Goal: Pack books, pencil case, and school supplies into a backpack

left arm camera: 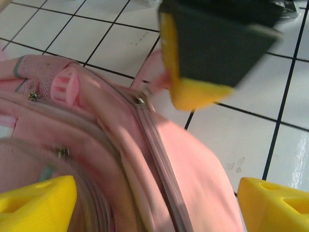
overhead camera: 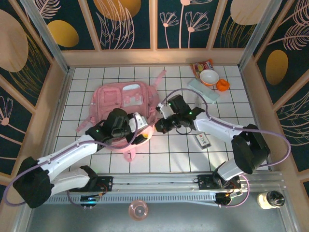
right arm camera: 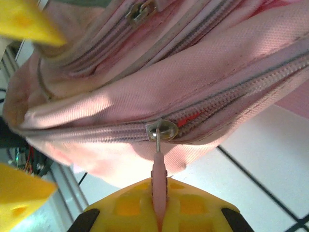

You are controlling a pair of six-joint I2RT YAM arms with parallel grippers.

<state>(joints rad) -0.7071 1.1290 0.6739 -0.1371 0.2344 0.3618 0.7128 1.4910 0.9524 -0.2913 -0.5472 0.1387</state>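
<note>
Pinching zipper pull (right arm camera: 158, 176) of soft pink backpack (right arm camera: 203, 63), right gripper (right arm camera: 159, 215) clamped, left gripper (left arm camera: 154, 203) wide

Overhead; two wrist close-ups on backpack (overhead camera: 126, 96)

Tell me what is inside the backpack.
Its contents cannot be seen: pink fabric covers them. The right wrist view shows the backpack with the right gripper pinching its zipper pull; no gap there is wide enough to look through.
</note>
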